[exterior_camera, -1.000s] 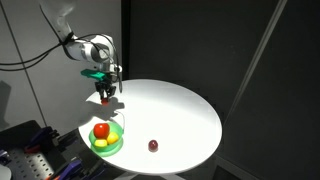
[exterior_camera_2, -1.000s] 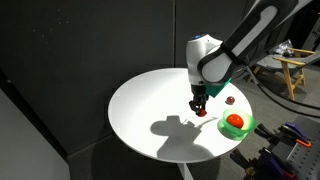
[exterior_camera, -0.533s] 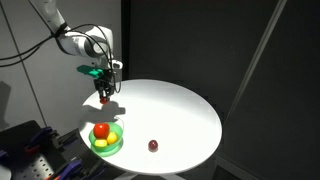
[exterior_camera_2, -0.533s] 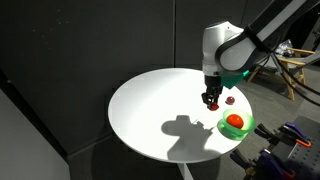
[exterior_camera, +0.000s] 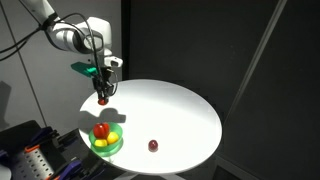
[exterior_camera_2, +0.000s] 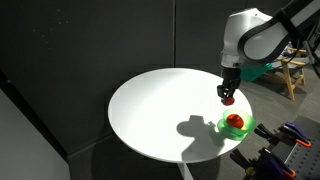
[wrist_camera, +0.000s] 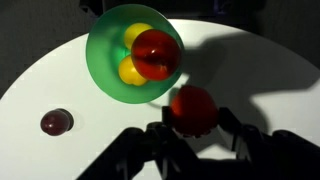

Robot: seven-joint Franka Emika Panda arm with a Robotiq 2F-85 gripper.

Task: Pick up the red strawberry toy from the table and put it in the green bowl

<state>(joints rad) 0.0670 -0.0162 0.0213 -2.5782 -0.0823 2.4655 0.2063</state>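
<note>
My gripper point(wrist_camera: 192, 118) is shut on the red strawberry toy point(wrist_camera: 192, 107) and holds it in the air above the white round table point(exterior_camera: 180, 115). In both exterior views the toy point(exterior_camera: 102, 98) point(exterior_camera_2: 227, 98) hangs just above and beside the green bowl point(exterior_camera: 106, 142) point(exterior_camera_2: 240, 130). In the wrist view the green bowl point(wrist_camera: 102, 60) lies up and to the left of the toy. The bowl holds a larger orange-red round fruit point(wrist_camera: 156, 52) and two yellow pieces point(wrist_camera: 133, 72).
A dark maroon ball point(exterior_camera: 153, 146) point(wrist_camera: 56, 122) lies on the table apart from the bowl; it also shows in an exterior view point(exterior_camera_2: 231, 100) to the right of the bowl. The bowl sits near the table's edge. Equipment stands beyond the table point(exterior_camera: 30, 150).
The arm has lifted and carried the strawberry toy sideways toward the green bowl, rising higher over the table. The bowl and ball have not moved.
</note>
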